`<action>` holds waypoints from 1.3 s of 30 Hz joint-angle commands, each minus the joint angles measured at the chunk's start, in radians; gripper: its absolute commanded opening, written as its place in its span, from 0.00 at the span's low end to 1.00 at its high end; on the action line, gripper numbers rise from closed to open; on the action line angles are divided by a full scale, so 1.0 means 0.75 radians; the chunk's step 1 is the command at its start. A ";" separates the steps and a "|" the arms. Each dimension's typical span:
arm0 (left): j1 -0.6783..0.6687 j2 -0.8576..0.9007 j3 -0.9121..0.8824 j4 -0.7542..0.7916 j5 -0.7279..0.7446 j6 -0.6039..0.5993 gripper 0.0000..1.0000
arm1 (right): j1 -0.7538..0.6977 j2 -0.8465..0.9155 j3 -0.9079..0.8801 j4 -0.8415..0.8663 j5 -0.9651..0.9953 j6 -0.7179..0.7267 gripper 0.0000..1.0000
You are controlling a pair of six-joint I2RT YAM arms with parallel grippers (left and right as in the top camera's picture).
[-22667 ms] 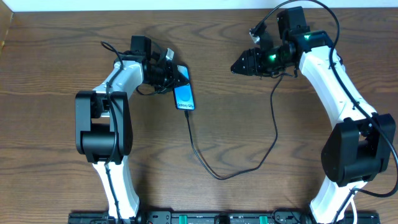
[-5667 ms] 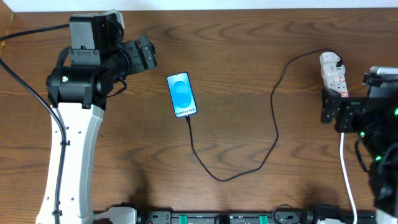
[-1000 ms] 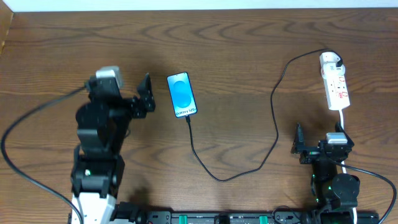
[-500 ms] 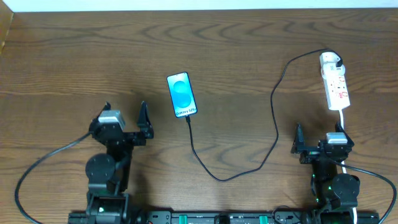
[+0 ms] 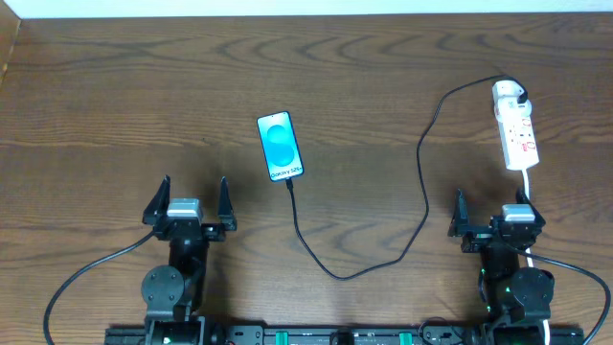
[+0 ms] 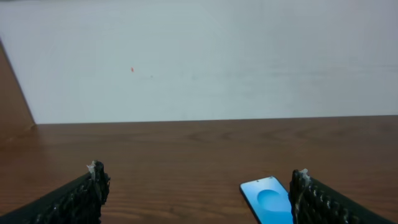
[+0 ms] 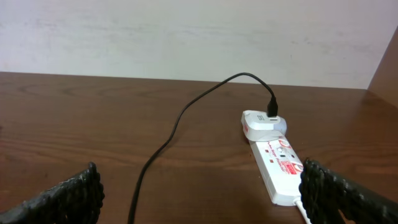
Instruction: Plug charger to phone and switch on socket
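As hands [image 5: 194,184] [image 5: 490,198] gape, phone [image 5: 281,147] (seemingly plugged) lies apart.

Charger [image 5: 425,196] looped across open tabletop [image 5: 96,115]

Overhead looks down; wrists look forward, seemingly low; left shares phone [image 5: 281,146].

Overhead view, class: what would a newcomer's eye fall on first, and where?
The slim smartphone with a bright blue screen stands out, left of centre on the dark wooden table. A thin black charger cable loops from its near end to the white power strip with red markings at far right. The left gripper and right gripper sit open by the front edge.
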 commanded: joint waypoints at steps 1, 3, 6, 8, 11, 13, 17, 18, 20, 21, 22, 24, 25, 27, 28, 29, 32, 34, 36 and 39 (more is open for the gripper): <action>0.025 -0.076 -0.049 0.007 -0.021 0.030 0.93 | 0.007 -0.009 -0.002 -0.004 0.003 -0.016 0.99; 0.033 -0.111 -0.068 -0.009 -0.020 0.030 0.93 | 0.007 -0.009 -0.002 -0.004 0.003 -0.016 0.99; 0.034 -0.181 -0.067 -0.086 -0.021 0.030 0.93 | 0.007 -0.009 -0.002 -0.004 0.003 -0.016 0.99; 0.034 -0.207 -0.067 -0.106 -0.021 0.030 0.93 | 0.007 -0.009 -0.002 -0.004 0.003 -0.016 0.99; 0.036 -0.215 -0.067 -0.116 -0.021 0.030 0.93 | 0.007 -0.009 -0.002 -0.004 0.003 -0.016 0.99; 0.036 -0.215 -0.067 -0.134 -0.021 0.030 0.93 | 0.007 -0.009 -0.002 -0.004 0.003 -0.016 0.99; 0.036 -0.215 -0.067 -0.229 -0.021 0.030 0.93 | 0.007 -0.009 -0.002 -0.004 0.002 -0.016 0.99; 0.036 -0.215 -0.067 -0.252 -0.021 0.030 0.93 | 0.007 -0.009 -0.002 -0.004 0.003 -0.016 0.99; 0.036 -0.215 -0.067 -0.296 -0.021 0.030 0.93 | 0.007 -0.009 -0.002 -0.004 0.003 -0.016 0.99; 0.036 -0.215 -0.067 -0.320 -0.021 0.030 0.93 | 0.007 -0.009 -0.002 -0.004 0.003 -0.016 0.99; 0.036 -0.215 -0.067 -0.334 -0.021 0.030 0.93 | 0.007 -0.009 -0.002 -0.004 0.003 -0.016 0.99; 0.036 -0.215 -0.067 -0.377 -0.021 0.030 0.93 | 0.007 -0.009 -0.002 -0.004 0.003 -0.016 0.99; 0.036 -0.215 -0.067 -0.395 -0.021 0.030 0.93 | 0.007 -0.009 -0.002 -0.004 0.003 -0.016 0.99; 0.036 -0.215 -0.067 -0.421 -0.027 0.030 0.93 | 0.007 -0.009 -0.002 -0.004 0.003 -0.016 0.99; 0.036 -0.215 -0.068 -0.421 -0.027 0.030 0.93 | 0.007 -0.009 -0.002 -0.004 0.003 -0.016 0.99; 0.036 -0.215 -0.067 -0.421 -0.027 0.030 0.93 | 0.007 -0.009 -0.002 -0.004 0.002 -0.016 0.99; 0.036 -0.215 -0.067 -0.420 -0.026 0.029 0.93 | 0.007 -0.009 -0.002 -0.004 0.003 -0.016 0.99; 0.036 -0.215 -0.067 -0.420 -0.026 0.030 0.93 | 0.007 -0.009 -0.002 -0.004 0.003 -0.016 0.99; 0.036 -0.215 -0.067 -0.420 -0.027 0.030 0.93 | 0.007 -0.009 -0.002 -0.004 0.003 -0.016 0.99; 0.036 -0.215 -0.067 -0.420 -0.026 0.030 0.93 | 0.007 -0.009 -0.002 -0.004 0.003 -0.016 0.99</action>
